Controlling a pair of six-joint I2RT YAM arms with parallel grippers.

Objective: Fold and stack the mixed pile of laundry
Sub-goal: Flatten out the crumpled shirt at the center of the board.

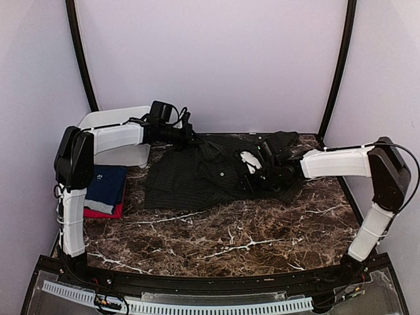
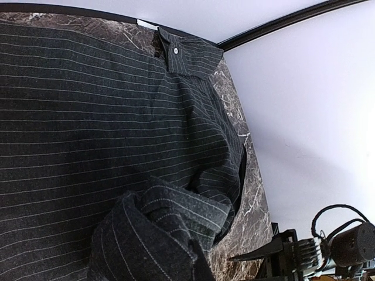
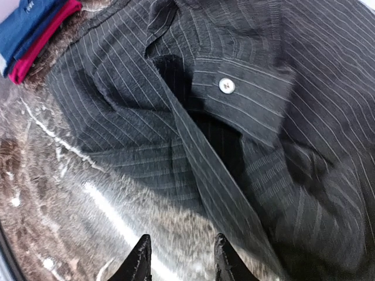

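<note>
The charcoal pinstriped shirt [image 1: 197,174] lies spread over the back middle of the marble table [image 1: 230,243]. My left gripper [image 1: 190,139] is above the shirt, left of its middle. In the left wrist view, bunched pinstriped cloth [image 2: 152,234] covers its jaws, which are shut on the shirt. My right gripper [image 1: 252,172] hovers over the shirt's right part. In the right wrist view its fingertips [image 3: 141,257] stand apart above bare marble beside the shirt's front edge [image 3: 205,175], holding nothing. A buttoned cuff [image 3: 227,85] lies ahead of them. The navy T-shirt [image 1: 106,184] lies folded on the red T-shirt [image 1: 105,213] at the left.
A white bin [image 1: 115,121] stands at the back left behind the left arm. Black frame posts [image 1: 338,65] rise at both back corners. The table's right edge [image 2: 258,199] runs close to the shirt.
</note>
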